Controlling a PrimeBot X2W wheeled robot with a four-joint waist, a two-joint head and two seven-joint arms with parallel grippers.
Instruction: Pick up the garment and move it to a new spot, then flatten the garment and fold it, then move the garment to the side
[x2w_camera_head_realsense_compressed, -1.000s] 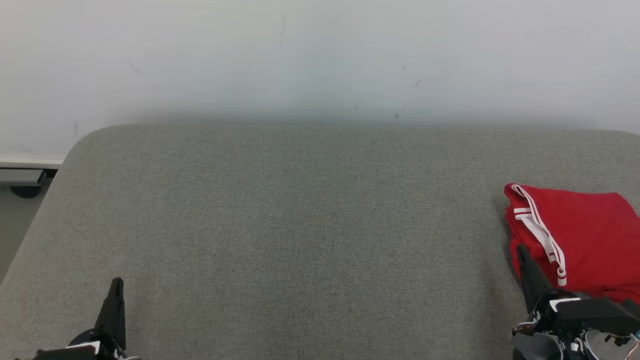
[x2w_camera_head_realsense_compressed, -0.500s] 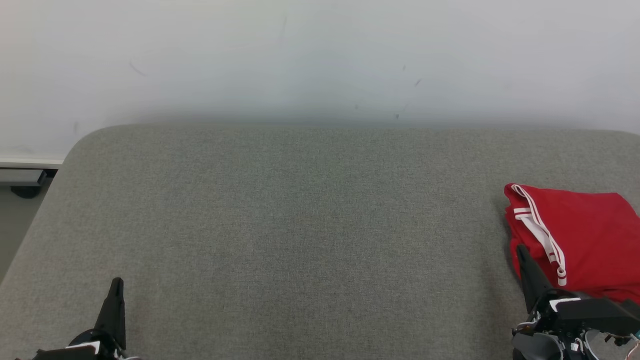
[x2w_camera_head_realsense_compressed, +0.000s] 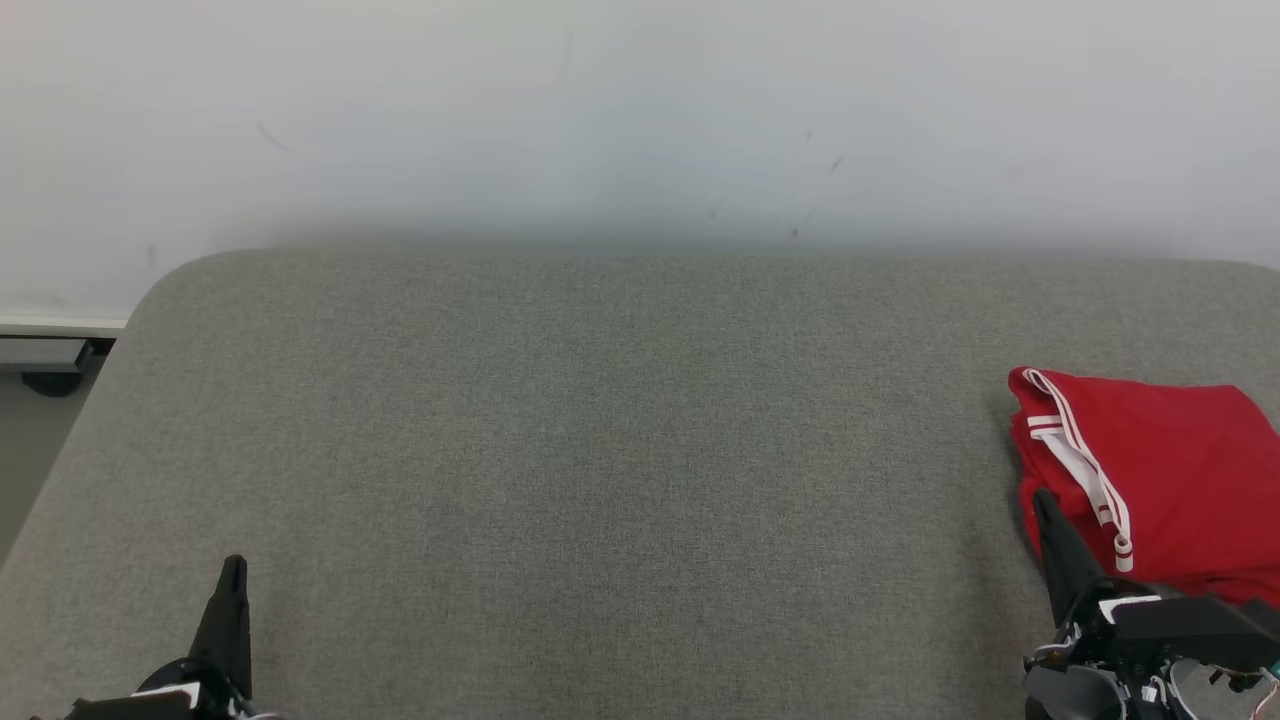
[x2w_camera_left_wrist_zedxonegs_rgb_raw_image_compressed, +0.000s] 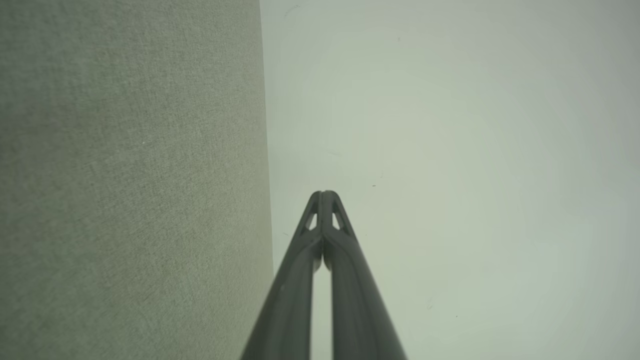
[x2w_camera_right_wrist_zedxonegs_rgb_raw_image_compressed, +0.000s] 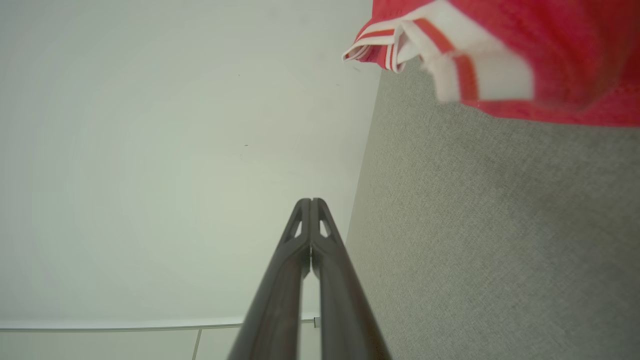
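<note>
Both left claw (x2w_camera_head_realsense_compressed: 233, 565) and right claw (x2w_camera_head_realsense_compressed: 1040, 498) are kept clenched, empty, unmoved. The folded red white-striped garment (x2w_camera_head_realsense_compressed: 1170, 470) is laid aside; the task is judged done

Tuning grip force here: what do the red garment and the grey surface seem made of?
Red garment: soft matte cloth, likely a knit; it lies in limp folds, with white striped trim. Grey surface: matte woven fabric, upholstery-like; fine weave shows, corners rounded. Its core cannot be told.
</note>
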